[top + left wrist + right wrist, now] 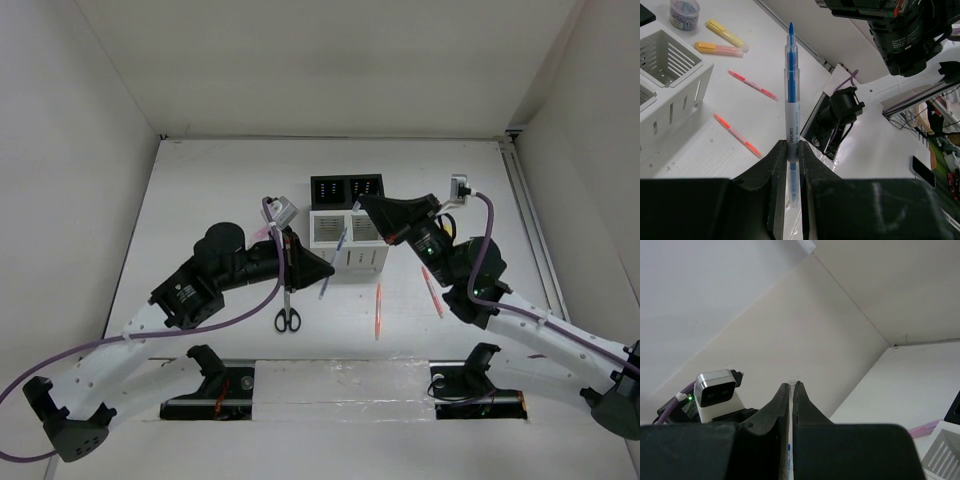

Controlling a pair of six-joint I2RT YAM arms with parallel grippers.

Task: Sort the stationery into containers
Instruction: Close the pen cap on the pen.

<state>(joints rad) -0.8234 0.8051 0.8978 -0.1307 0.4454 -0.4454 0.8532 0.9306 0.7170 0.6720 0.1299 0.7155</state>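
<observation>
The left fingers (pixel 774 165) clamp a blue pen (pixel 791 90) rising up the frame's centre, above the table (pixel 740 115), right of the white slotted organizer (pixel 670 75), while the right fingers (pixel 775 405) pinch shut on a thin clear stick (pixel 790 410).

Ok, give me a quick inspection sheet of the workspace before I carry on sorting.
Surface: white table, no damage seen.
Job's things: blue pen held; scissors and red pens loose before the white containers; black containers behind; yellow highlighter and orange highlighter loose.
Clutter: nothing seen.
Grippers: left gripper shut on the blue pen; right gripper shut, over the containers.
Cables: purple cables on both arms; the left passes left of the scissors in the top view.
Surroundings: white enclosure walls.
</observation>
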